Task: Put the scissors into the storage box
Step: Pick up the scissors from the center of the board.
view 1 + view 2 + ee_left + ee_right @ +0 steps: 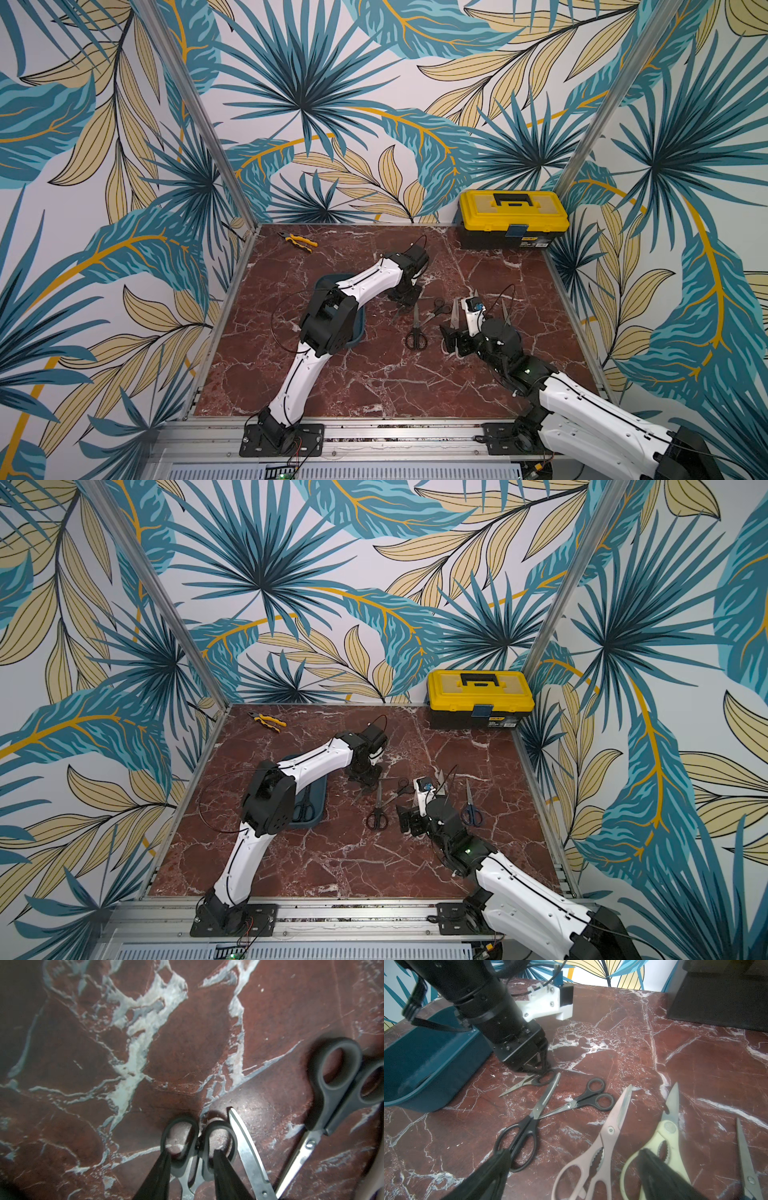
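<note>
box: storage box (311,821) sits left of bench (374,382) centre; one black-handled pair (303,809) inside.
hidden: left arm (307,762) covers most of the box in both top views; pink shears (602,1140) and cream shears (668,1136) are mostly behind right arm (444,816) there.
left fingers (160,1178): narrow, tips in both handle rings of small scissors (188,1184), flat on bench just right of box; can't tell if clamped.
right fingers (483,1176): wide, holding nothing, over long black scissors (529,1124) and the shears.
</note>
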`<state>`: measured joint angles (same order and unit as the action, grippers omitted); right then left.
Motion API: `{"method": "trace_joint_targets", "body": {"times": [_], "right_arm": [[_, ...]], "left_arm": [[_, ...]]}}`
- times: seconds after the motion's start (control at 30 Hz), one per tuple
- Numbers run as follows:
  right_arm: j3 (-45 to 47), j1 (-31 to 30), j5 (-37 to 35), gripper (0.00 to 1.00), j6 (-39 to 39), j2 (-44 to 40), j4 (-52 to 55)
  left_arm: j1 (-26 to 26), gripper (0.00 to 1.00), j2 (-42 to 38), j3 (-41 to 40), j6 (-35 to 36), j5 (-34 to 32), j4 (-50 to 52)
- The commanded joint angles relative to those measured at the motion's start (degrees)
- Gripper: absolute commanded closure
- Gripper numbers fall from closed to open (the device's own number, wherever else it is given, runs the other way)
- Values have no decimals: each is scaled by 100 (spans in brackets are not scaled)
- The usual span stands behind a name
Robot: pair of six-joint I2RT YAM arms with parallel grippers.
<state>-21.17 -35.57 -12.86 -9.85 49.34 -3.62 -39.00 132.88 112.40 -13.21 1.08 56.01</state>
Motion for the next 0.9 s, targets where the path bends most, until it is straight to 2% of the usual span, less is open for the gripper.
{"method": "trace_joint_targets", "body": {"times": [0.0,0.47,0.6,0.73,0.87], "right_arm": [[113,-12,-111,0,-11,-47,-139],[95,-17,-155,0,-26,-10,-131],[104,-12,-173,0,-38,-21,-130],[104,-11,-181,0,-35,-21,-130],[97,-11,-190,0,-44,-13,-130]], "left_arm": [[-10,62,176,160,99,111,-6],[-99,67,436,168,-58,21,-77],[-94,74,598,108,-172,-102,-70],[-94,88,634,88,-192,-184,-34],[-90,93,618,92,-194,-308,15]]}}
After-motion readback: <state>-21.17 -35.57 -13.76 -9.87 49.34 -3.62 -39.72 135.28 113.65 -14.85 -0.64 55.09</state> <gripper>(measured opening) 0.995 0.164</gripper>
